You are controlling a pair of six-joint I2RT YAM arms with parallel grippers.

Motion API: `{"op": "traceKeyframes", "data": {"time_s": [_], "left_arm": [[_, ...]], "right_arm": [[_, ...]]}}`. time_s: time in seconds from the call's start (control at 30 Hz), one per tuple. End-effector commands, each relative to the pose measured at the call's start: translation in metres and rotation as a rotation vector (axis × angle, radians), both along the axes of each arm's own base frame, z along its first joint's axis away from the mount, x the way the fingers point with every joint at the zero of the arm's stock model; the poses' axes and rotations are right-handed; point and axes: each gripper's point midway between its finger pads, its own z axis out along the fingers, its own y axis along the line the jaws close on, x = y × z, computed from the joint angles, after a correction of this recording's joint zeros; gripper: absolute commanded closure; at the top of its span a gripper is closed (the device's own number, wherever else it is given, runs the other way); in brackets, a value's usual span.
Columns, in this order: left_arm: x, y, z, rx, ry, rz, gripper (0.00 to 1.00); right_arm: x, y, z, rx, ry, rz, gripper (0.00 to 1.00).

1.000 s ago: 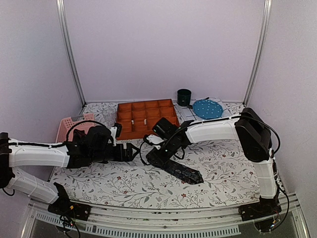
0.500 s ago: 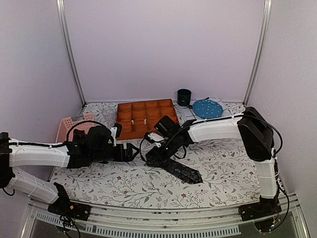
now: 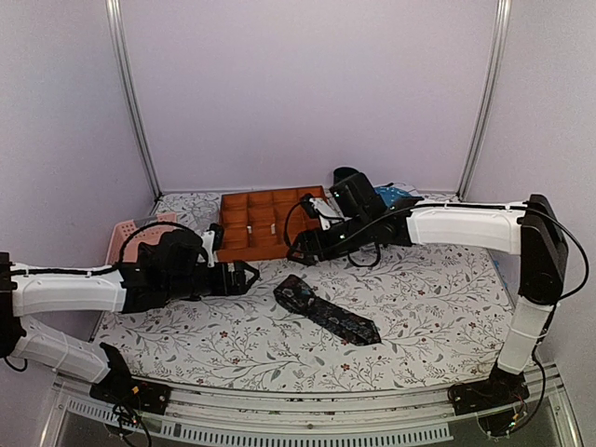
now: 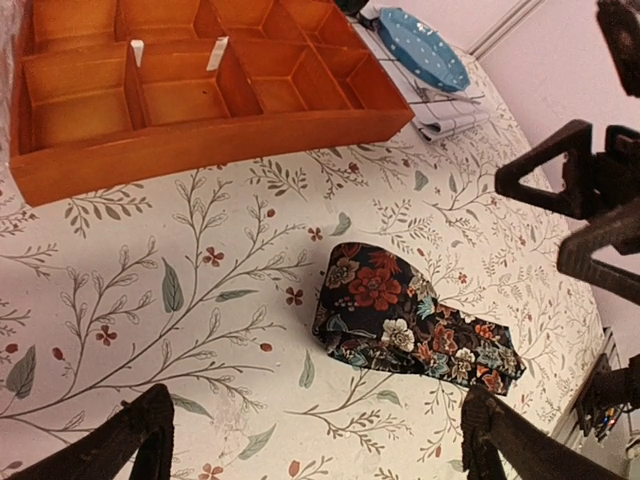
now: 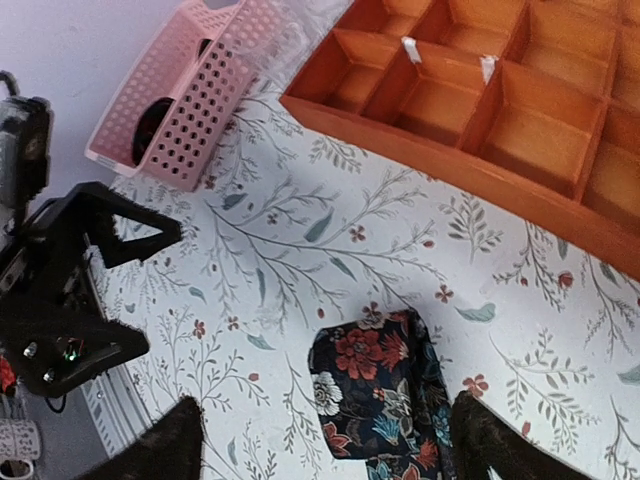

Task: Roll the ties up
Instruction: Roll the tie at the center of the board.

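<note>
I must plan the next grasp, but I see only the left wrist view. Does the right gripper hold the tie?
Observer: No. In its own camera the right gripper is open and holds nothing; the tie lies free on the table below it.
Operator: Where does the tie's far end go?
Observer: In the top view it runs from the folded end near the left gripper to a pointed tip toward the near right.
Operator: What stands on my left?
Observer: A pink basket, left of the orange tray.
</note>
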Motion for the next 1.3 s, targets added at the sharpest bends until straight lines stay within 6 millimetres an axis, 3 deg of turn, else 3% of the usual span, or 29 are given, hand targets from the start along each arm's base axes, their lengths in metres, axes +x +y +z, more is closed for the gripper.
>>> {"op": "traceKeyframes", "data": {"time_s": [0.0, 0.07, 0.1, 0.23, 0.37, 0.8, 1.03, 1.27], "left_arm": [[0.016, -0.008, 0.014, -0.075, 0.019, -0.012, 0.04], [0.019, -0.011, 0.011, -0.082, 0.046, -0.030, 0.05], [0.022, -0.013, 0.010, -0.087, 0.058, -0.037, 0.05], [0.030, -0.020, 0.002, -0.099, 0.098, -0.062, 0.06], [0.038, -0.025, -0.007, -0.094, 0.121, -0.073, 0.06], [0.051, -0.036, -0.034, -0.074, 0.180, -0.091, 0.07], [0.055, -0.045, -0.043, -0.074, 0.204, -0.117, 0.08], [0.054, -0.051, -0.048, -0.088, 0.219, -0.143, 0.08]], "right_arm": [[-0.016, -0.005, 0.034, 0.168, 0.038, -0.048, 0.38], [-0.018, -0.004, 0.026, 0.187, 0.073, -0.064, 0.60], [-0.022, -0.004, 0.010, 0.176, 0.110, -0.067, 0.68], [-0.028, 0.001, -0.026, 0.152, 0.184, -0.064, 0.81], [-0.032, 0.000, -0.057, 0.114, 0.238, -0.071, 0.86], [-0.045, -0.007, -0.112, 0.022, 0.326, -0.052, 0.97], [-0.049, -0.015, -0.139, -0.029, 0.362, -0.071, 0.99], [-0.054, -0.022, -0.152, -0.057, 0.377, -0.082, 1.00]]}}
